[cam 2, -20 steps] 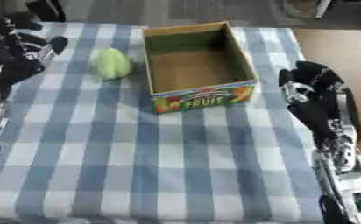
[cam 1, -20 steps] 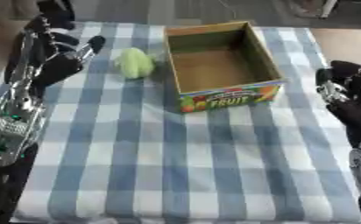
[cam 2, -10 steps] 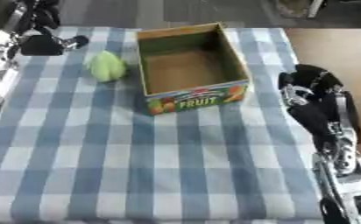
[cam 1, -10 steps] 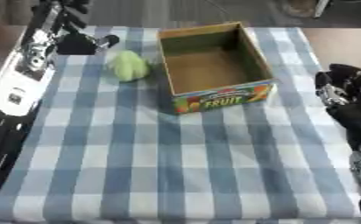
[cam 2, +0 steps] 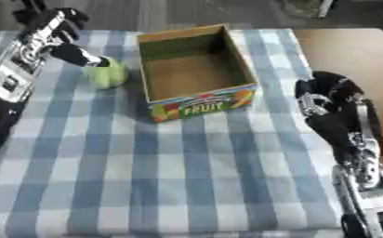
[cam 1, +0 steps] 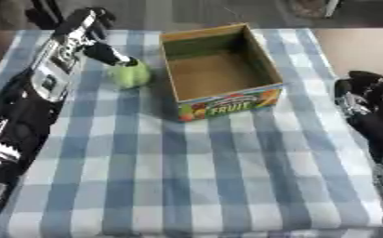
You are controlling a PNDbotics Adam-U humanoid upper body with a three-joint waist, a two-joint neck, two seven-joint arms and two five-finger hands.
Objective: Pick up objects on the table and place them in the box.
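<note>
A light green round fruit (cam 2: 105, 76) lies on the checked cloth just left of the open cardboard box (cam 1: 263, 66), which has FRUIT printed on its front and nothing inside. My left hand (cam 1: 92, 29) hangs above and left of the fruit, and its dark fingers (cam 1: 116, 55) stretch down to the fruit's top left side. They are not curled round it. At the table's right edge my right hand (cam 2: 331, 103) hangs idle with relaxed fingers and holds nothing.
The blue and white checked cloth (cam 1: 219, 176) covers the table. My left forearm (cam 1: 24, 116) runs along the left edge. Bare wooden tabletop (cam 2: 349, 51) shows at the far right, and dark floor lies beyond the far edge.
My left hand has moved right and down from the far left corner until its fingers reach the fruit. The view has shifted slightly. Box, fruit and right hand have stayed put.
</note>
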